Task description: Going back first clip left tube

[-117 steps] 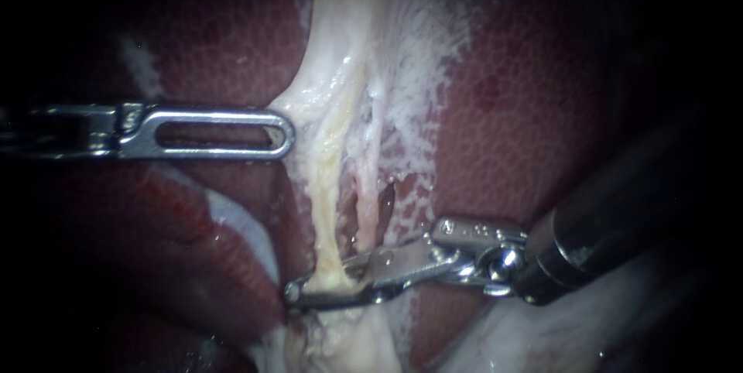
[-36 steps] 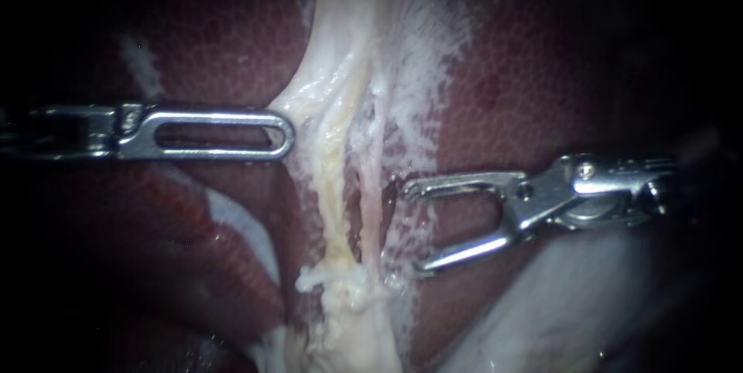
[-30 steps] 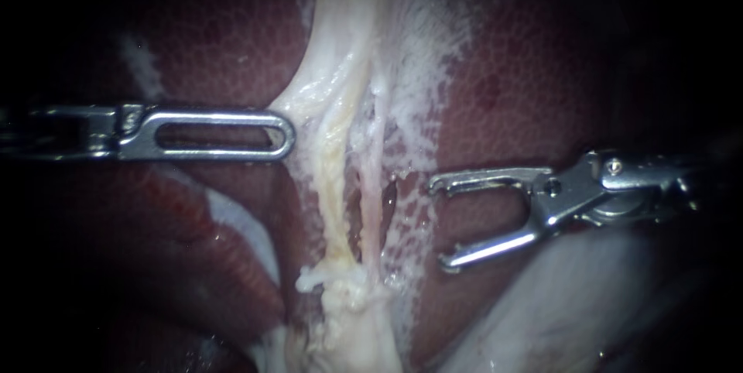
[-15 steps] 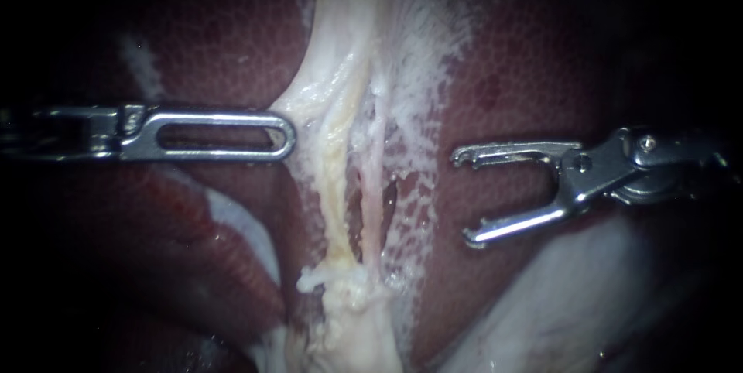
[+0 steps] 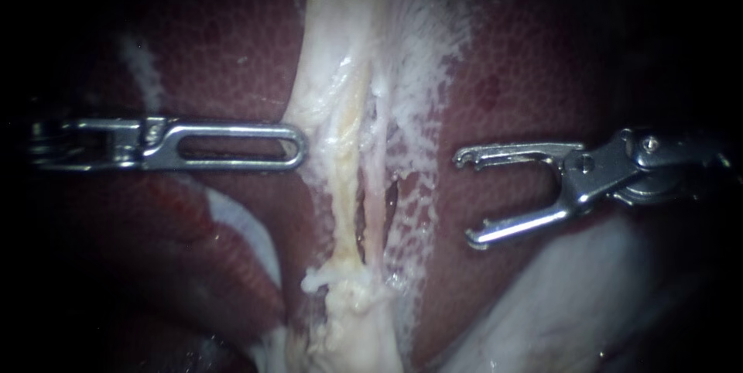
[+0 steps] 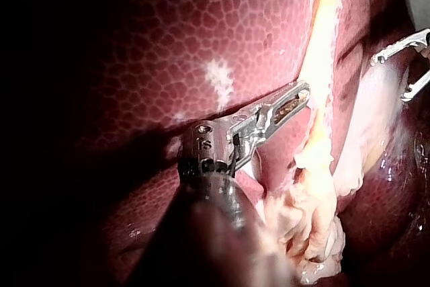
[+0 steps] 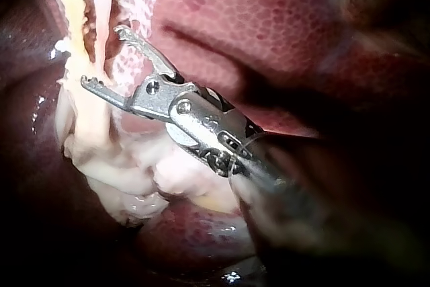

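Note:
The yellowish left tube [image 5: 344, 179] runs down the middle, with a thinner pinkish tube [image 5: 376, 203] beside it and a dark gap between them. A whitish clip-like band [image 5: 333, 274] crosses the lower end of the left tube. My left instrument [image 5: 298, 146] lies level, its slotted jaws together on the edge of the pale tissue [image 5: 309, 121] beside the left tube; the left wrist view shows its tip [image 6: 300, 94] at that edge. My right instrument [image 5: 474, 200] is well right of the tubes, its jaws wide apart and empty, as the right wrist view [image 7: 102, 56] also shows.
Dark red liver [image 5: 542, 71] lies on both sides of the pale strip. A whitish frayed sheet [image 5: 422, 56] covers the liver right of the tubes. A pale bulge of tissue [image 5: 573, 296] sits under the right instrument, and ragged pale tissue [image 6: 316, 213] hangs below the band.
The right instrument, earlier shut across the left tube's lower end, has opened and drawn back right. The left instrument has slid slightly right and down, and the pale tissue it tented has slackened.

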Tool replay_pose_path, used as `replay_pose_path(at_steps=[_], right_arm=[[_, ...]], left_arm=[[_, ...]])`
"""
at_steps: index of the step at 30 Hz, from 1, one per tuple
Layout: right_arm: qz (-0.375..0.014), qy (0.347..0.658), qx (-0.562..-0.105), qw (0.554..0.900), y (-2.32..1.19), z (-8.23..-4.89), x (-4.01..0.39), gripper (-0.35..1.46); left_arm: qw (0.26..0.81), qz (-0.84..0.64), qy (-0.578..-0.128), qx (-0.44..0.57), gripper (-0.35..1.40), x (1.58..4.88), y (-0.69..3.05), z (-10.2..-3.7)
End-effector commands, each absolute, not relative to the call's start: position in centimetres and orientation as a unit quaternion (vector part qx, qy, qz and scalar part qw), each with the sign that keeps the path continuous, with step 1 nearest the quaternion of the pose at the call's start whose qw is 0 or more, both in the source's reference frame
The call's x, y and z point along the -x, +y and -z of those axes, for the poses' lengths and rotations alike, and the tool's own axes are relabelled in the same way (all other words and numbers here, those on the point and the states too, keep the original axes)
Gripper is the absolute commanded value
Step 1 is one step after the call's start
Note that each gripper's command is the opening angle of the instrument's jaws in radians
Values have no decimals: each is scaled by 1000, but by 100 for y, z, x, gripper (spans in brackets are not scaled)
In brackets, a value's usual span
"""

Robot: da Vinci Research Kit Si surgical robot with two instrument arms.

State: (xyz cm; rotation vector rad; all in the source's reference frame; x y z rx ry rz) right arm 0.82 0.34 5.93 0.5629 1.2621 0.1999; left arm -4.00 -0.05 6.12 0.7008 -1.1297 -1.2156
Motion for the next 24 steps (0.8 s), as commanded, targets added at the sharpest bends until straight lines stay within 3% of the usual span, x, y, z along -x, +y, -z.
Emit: replay_pose_path(at_steps=[1,24], right_arm=[[-92,581,-259,766,34,-593,-83,60],[-89,582,-257,766,34,-594,-83,60]], left_arm=[[620,529,-491,-307,-35,402,-7,-614],[620,529,-491,-307,-35,405,-7,-614]])
